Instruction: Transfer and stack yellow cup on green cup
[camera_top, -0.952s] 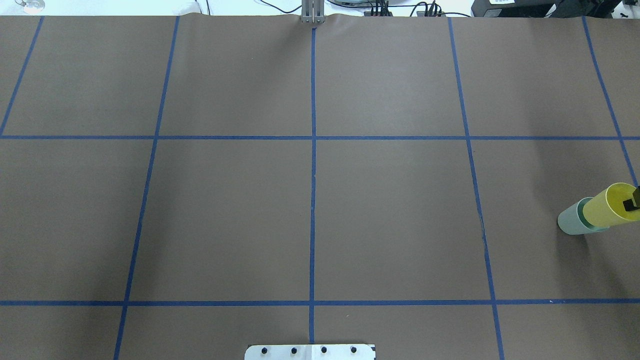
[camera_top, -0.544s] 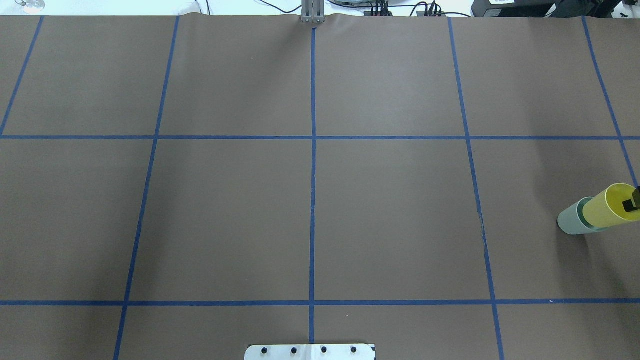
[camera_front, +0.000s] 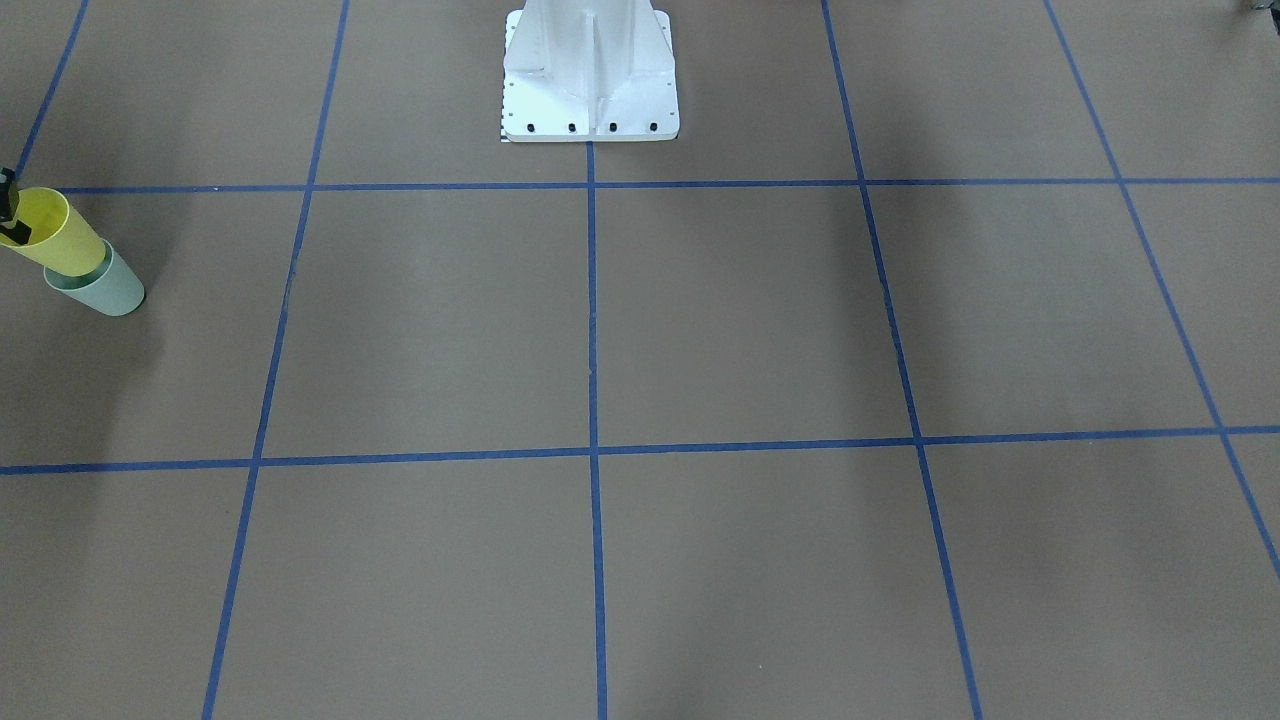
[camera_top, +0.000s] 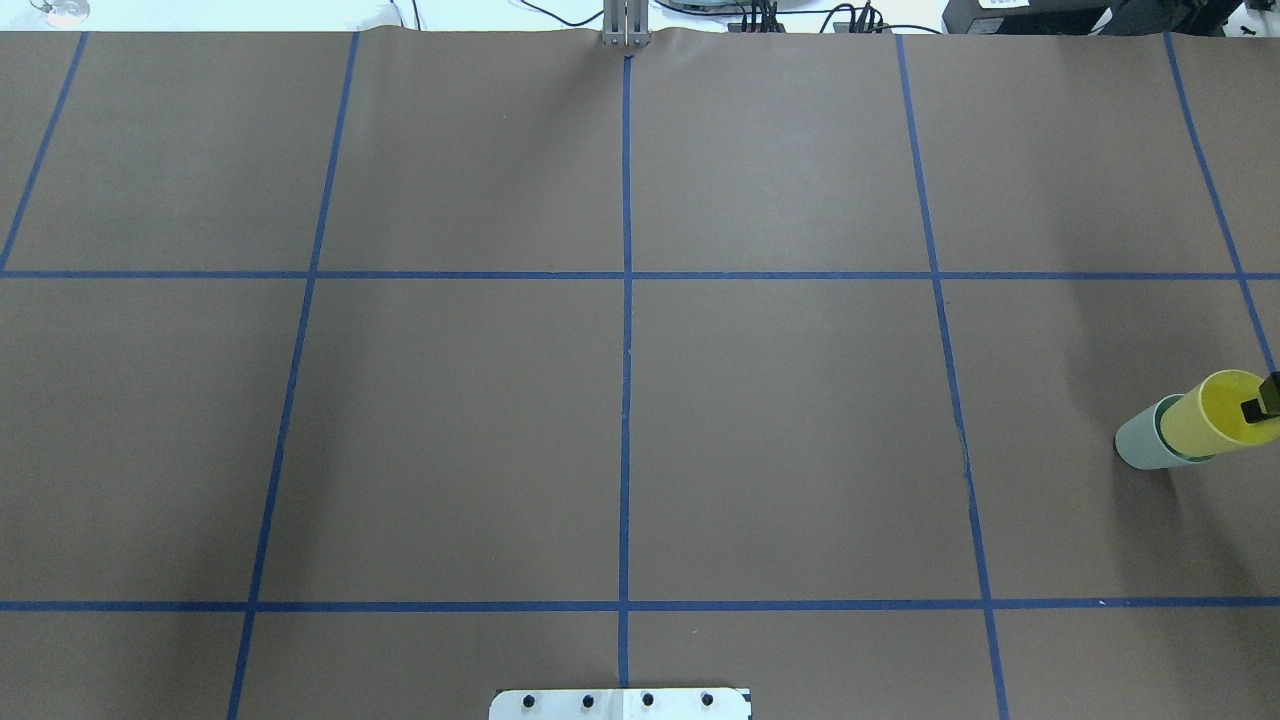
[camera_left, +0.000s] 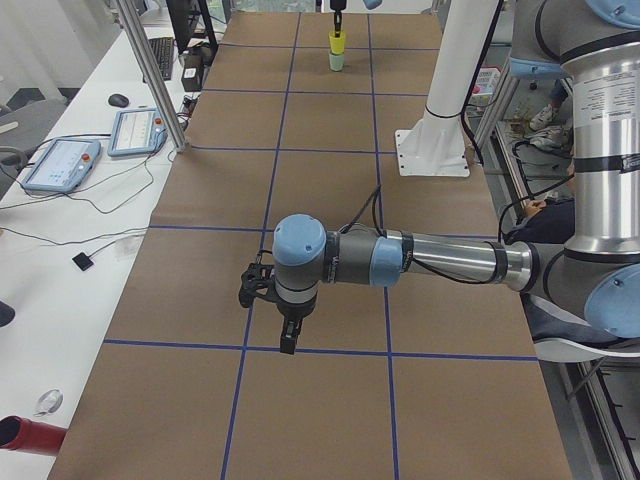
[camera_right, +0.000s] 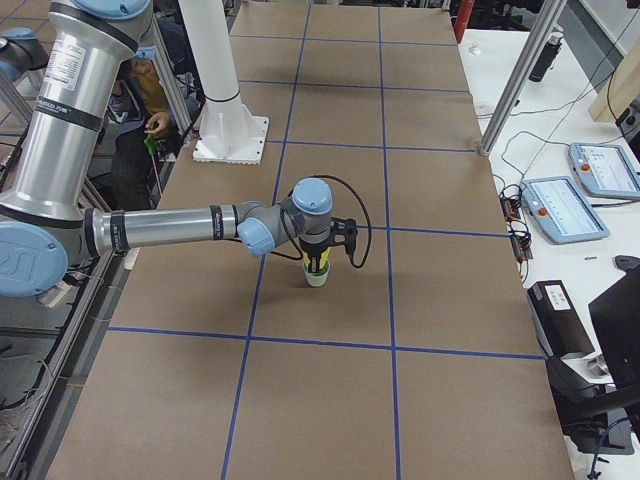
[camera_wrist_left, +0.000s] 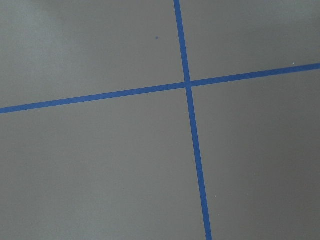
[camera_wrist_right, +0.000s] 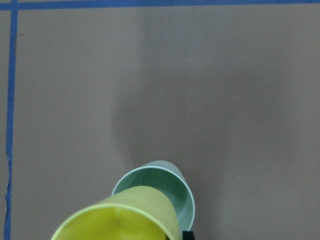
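Brown paper covered the whole table, split into big squares by blue tape lines, and the robot's white pedestal was bolted down at the middle of its own edge. From the left-end camera the left arm was the big thing in frame, stretched low and level across the paper with the left gripper pointing straight down above a tape line. Honestly couldn't tell whether its jaws were apart or together, since that side view was the only one that caught it and its wrist camera saw just a tape crossing. The right arm reached out flat the other way, out to the far right side of the table in the middle row of squares, with its wrist turned down over the cups. A white side bench ran along the side opposite the operators with a couple of touchscreen pendants and loose cables on it. On to the small stuff: the green cup stood upright on the paper, mouth up, and the yellow cup sat with its bottom dropped inside it, most of its body poking out above the green rim. The right gripper was clamped on the yellow cup's wall at the rim, one finger down inside the cup and the other outside. The right wrist camera looked right past the yellow rim into the green one.
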